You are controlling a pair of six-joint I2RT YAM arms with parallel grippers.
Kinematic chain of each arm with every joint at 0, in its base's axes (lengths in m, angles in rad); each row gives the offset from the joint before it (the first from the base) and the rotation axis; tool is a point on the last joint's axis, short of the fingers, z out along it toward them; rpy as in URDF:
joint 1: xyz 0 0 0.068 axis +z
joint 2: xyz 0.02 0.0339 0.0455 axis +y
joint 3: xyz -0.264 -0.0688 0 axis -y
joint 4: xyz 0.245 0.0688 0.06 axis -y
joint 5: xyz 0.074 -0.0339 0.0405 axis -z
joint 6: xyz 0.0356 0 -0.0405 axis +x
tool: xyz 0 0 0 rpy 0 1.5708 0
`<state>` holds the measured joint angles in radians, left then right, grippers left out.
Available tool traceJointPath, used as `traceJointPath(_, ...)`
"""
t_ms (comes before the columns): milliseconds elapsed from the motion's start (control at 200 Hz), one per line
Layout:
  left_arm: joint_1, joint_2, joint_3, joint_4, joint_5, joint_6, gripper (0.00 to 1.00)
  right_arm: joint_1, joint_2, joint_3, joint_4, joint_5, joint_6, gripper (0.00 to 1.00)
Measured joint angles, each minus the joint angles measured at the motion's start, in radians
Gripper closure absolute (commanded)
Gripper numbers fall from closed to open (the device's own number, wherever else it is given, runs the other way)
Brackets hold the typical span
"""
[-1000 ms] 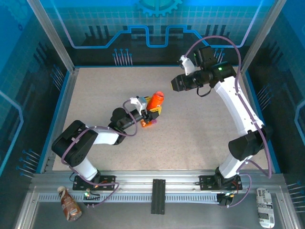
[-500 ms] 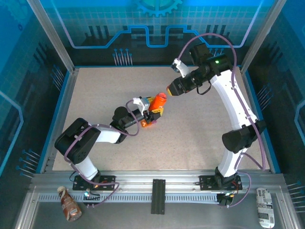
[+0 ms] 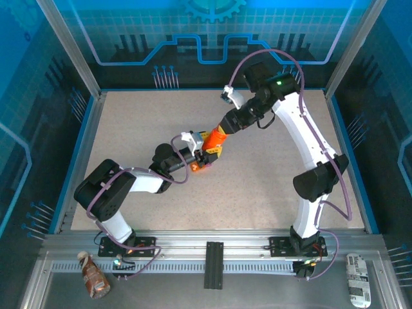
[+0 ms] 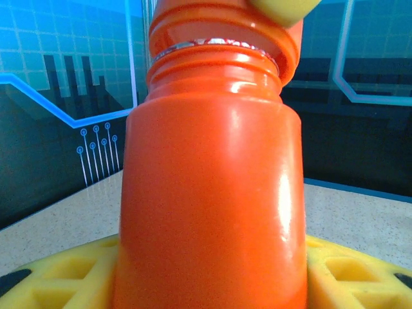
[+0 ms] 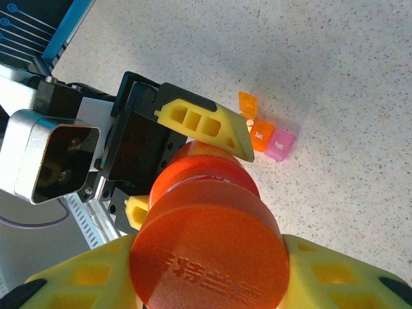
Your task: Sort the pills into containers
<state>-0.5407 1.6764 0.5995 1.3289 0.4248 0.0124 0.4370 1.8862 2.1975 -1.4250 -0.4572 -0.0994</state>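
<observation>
Two claws clamp one orange pill bottle: left gripper on body, right gripper on cap. Cap embossing unreadable. Pill box right of centre, partly hidden, lettering illegible.

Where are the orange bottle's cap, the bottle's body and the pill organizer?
bottle cap (image 5: 207, 261): right wrist view, on its embossed top.
orange bottle (image 4: 212, 212): left wrist view, on the middle of its body.
pill organizer (image 5: 262, 136): right wrist view, on the orange compartment beside the pink end.
</observation>
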Motion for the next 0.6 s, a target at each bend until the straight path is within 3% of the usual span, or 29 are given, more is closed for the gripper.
traceJointPath(600, -0.001, -0.034, 0.004, -0.122, 0.028, 0.068, 1.0, 0.002, 0.016, -0.027, -0.012, -0.026, -0.031, 0.58)
